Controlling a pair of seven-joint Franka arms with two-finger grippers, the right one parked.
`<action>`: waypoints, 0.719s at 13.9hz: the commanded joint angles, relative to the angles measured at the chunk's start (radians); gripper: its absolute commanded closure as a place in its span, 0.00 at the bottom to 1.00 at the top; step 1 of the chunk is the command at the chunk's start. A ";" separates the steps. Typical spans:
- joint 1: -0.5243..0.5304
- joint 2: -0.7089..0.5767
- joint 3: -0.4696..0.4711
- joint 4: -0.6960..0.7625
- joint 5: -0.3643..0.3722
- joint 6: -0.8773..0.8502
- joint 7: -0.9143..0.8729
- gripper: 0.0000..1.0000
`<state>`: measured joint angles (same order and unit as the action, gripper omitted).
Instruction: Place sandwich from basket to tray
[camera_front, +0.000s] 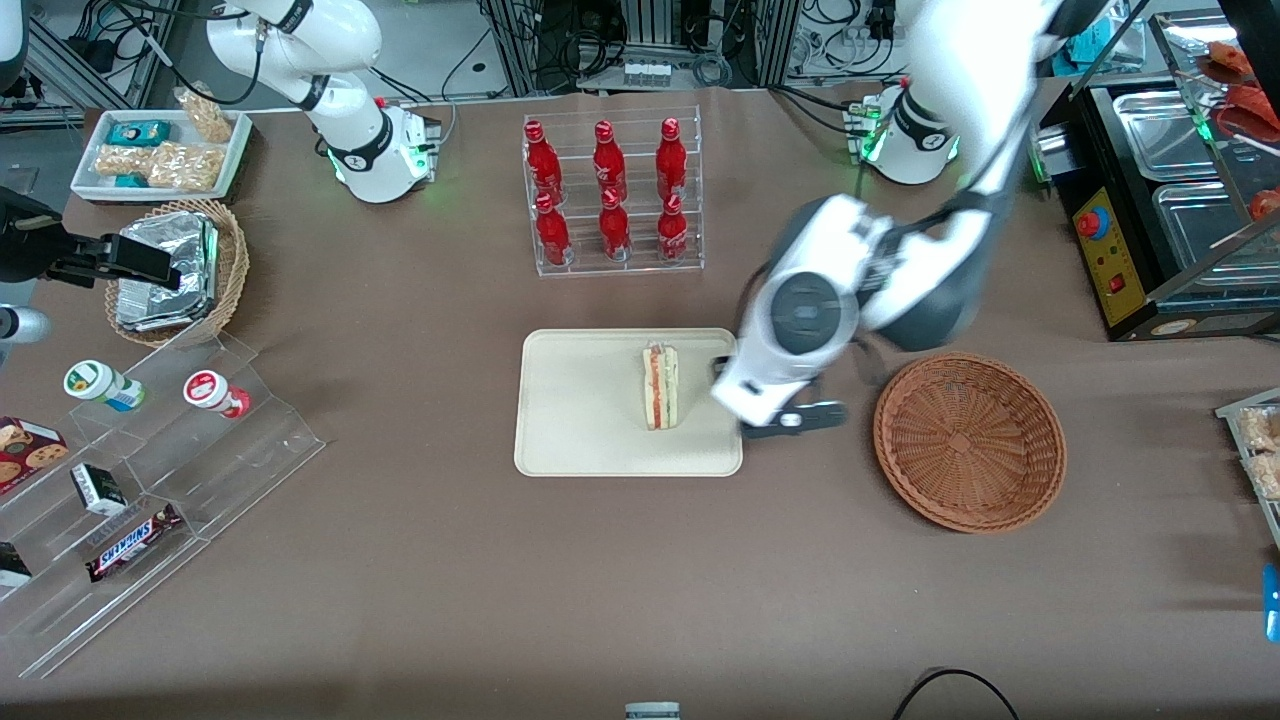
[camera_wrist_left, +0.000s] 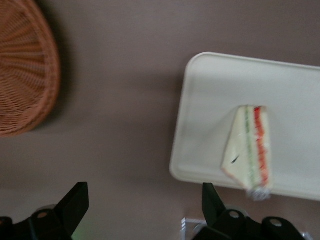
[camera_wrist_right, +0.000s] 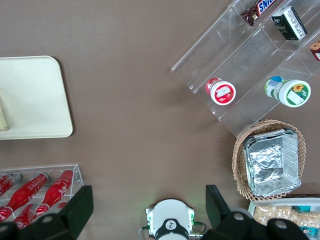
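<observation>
The sandwich (camera_front: 660, 386), a pale bread wedge with red and green filling along its cut edge, lies on the cream-beige tray (camera_front: 570, 420); it also shows in the left wrist view (camera_wrist_left: 250, 150) on the tray (camera_wrist_left: 210, 110). The reddish-brown wicker basket (camera_front: 968, 440) stands empty toward the working arm's end; its rim shows in the left wrist view (camera_wrist_left: 25, 70). My left gripper (camera_front: 745, 405) hangs above the bare cloth between tray and basket, beside the tray's edge. Its fingers (camera_wrist_left: 75, 202) are spread wide and hold nothing.
A clear rack of red bottles (camera_front: 610, 195) stands farther from the front camera than the tray. Toward the parked arm's end are a tan basket with foil packets (camera_front: 175, 270), a white snack tray (camera_front: 160, 150) and a clear stepped stand with snacks (camera_front: 140, 480).
</observation>
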<state>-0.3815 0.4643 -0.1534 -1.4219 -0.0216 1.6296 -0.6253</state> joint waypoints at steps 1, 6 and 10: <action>0.123 -0.120 -0.008 -0.063 -0.024 -0.145 0.177 0.00; 0.346 -0.242 -0.005 -0.058 -0.003 -0.332 0.433 0.00; 0.414 -0.265 -0.006 0.036 0.005 -0.411 0.421 0.00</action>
<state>0.0337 0.2142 -0.1453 -1.4275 -0.0259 1.2536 -0.1885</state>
